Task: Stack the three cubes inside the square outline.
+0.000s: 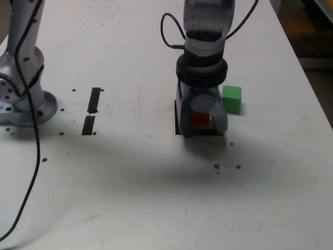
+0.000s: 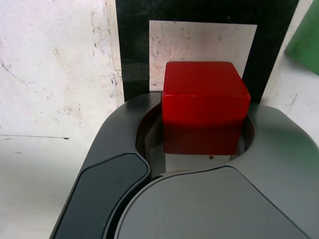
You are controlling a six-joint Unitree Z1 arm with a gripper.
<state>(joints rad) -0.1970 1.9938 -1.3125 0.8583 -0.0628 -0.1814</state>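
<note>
One small red block [image 2: 205, 107] pinched by grey gripper [image 1: 208, 125] | over black tape square [image 2: 134, 45] | may drop crooked onto tape if let go off-centre

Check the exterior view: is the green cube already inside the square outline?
No: the green cube sits on the bare table at the exterior view's right of the square outline, where the pincer holds the red cube.

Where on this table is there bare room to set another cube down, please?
The widest bare patch is the near table, in front of the gripper. More lies between the tape strips and the square outline. It is crowded around the red cube in the gripper and the green cube beside it.
</note>
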